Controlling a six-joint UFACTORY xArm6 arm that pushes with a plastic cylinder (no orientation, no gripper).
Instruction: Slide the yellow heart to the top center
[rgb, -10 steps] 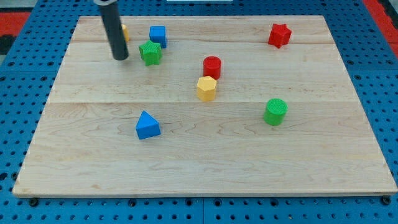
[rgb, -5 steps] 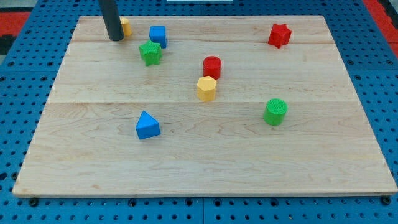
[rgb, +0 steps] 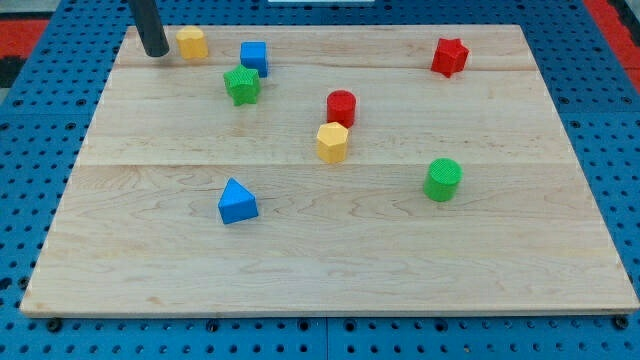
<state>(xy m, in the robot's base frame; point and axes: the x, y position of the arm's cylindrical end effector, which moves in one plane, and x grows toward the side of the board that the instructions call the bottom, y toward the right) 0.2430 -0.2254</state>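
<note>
Tip: your rod has no claw to open or close; my tip (rgb: 155, 53) stands at the board's (rgb: 300, 250) top left corner.
Yellow heart (rgb: 192, 43): just right of the tip, apart, near the top edge.
Room: rightward lies the blue cube (rgb: 254, 56), beneath it the green star (rgb: 241, 85).
Writing: none you can read.

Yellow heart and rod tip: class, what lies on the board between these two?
Nothing. In the camera view, my tip stands just to the view's left of the yellow heart, with only a narrow strip of bare wooden board between them.
</note>
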